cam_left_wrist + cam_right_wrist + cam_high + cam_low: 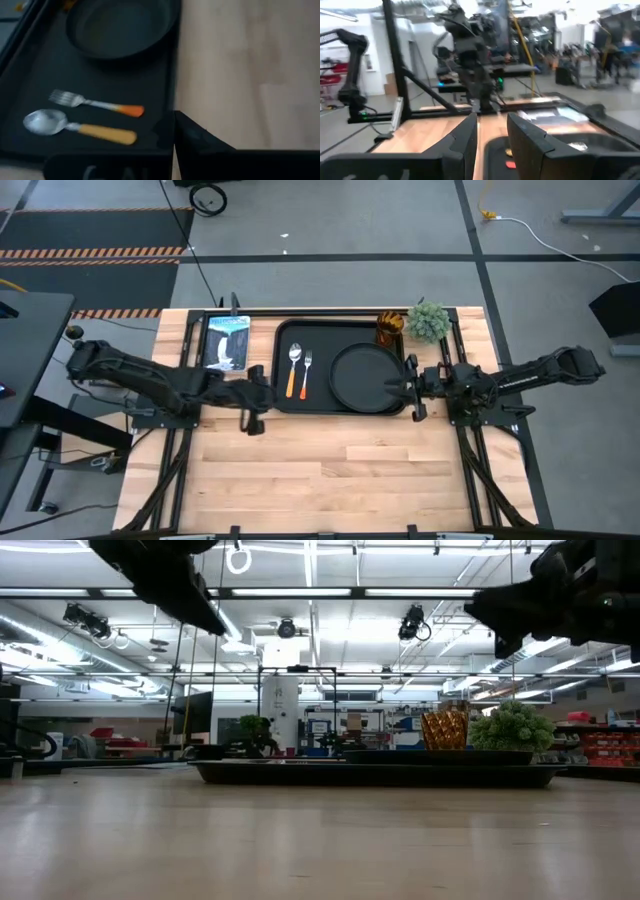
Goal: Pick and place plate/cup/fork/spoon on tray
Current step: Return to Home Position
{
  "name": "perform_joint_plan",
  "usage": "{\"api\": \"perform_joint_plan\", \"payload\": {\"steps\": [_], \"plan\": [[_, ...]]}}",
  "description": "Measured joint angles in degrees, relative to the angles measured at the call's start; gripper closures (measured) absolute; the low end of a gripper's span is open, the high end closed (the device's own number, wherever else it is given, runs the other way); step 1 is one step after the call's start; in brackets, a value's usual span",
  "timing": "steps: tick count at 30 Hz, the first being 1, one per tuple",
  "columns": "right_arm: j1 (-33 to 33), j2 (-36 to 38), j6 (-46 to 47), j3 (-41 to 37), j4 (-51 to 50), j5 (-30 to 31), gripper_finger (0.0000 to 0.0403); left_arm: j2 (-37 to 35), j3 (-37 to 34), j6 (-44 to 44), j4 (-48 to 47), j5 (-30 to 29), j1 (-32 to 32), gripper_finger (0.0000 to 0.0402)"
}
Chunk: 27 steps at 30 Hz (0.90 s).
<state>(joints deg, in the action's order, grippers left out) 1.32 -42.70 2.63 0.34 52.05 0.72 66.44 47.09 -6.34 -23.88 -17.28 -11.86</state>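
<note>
Two dark jointed arms, black angular fingers (465,137)

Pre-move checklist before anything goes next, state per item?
1. Plate on tray: ok.
2. Spoon and fork on tray, side by side left of the plate: ok.
3. Cup on tray: ok, it appears to stand at the tray's far right corner beside the green plant.
4. Left tool empty, at the tray's left edge: ok.
5. Right tool empty, fingers apart, by the tray's right edge: ok.
6. Cup upright: ok.
</note>
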Motion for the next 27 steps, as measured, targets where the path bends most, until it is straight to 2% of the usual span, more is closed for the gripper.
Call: {"api": "perform_joint_plan", "payload": {"steps": [4, 8, 11, 16, 27], "plan": [[-2.1, 1.0, 4.3, 0.0, -4.6, 1.5, 0.0289, -7.7, -7.1, -1.1, 8.0, 4.7, 0.0, 0.0394], [-3.4, 2.2, 10.9, 0.0, -11.4, -0.8, 0.0289, -15.4, -13.2, -3.6, 13.5, 8.9, -0.3, 0.0394], [-3.7, 3.9, 15.4, 0.0, -14.4, -0.9, 0.0289, -21.1, -16.7, -5.2, 14.7, 10.4, -0.5, 0.0394], [-3.7, 7.7, 17.9, 0.0, -15.0, -1.1, 0.0289, -31.0, -22.7, -7.3, 17.6, 14.5, -0.6, 0.0394], [-3.7, 10.5, 18.5, 0.0, -14.8, 11.1, 0.0325, -48.8, -36.1, -13.4, 27.4, 22.1, -0.6, 0.0394]]}}
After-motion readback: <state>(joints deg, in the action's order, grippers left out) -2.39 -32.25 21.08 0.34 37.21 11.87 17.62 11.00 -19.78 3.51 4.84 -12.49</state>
